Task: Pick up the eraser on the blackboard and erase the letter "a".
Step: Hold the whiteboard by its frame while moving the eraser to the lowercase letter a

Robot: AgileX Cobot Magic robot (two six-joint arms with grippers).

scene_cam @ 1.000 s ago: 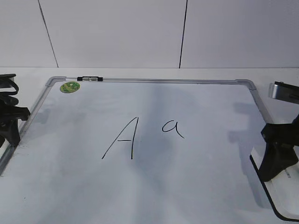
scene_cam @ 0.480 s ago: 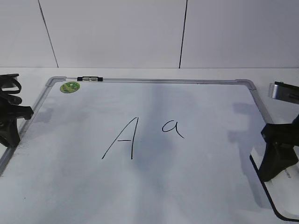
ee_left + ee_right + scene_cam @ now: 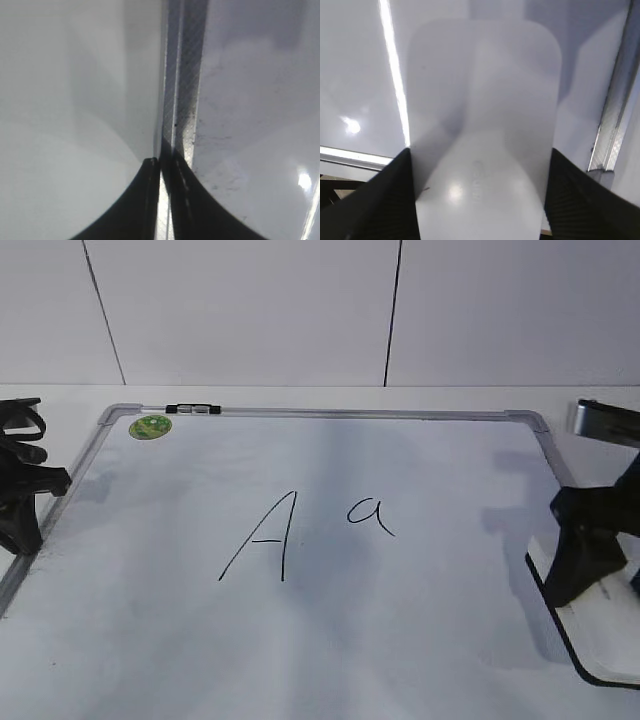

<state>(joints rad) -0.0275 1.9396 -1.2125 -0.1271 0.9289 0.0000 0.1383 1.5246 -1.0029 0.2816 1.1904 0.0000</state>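
- Right gripper is straddling the eraser near the bench's right edge, fingers set against its two long sides as the right wrist view shows; it is gripping the white block, though whether it is lifting off the blackboard I cannot tell
- Left gripper is idling at the left edge over the board's metal frame, jaws pressed together on nothing
- Letter "a" is sitting untouched mid-board, just right of the capital "A"
- Grasping looks done or nearly so; lifting, carrying leftward and wiping only the small letter are remaining
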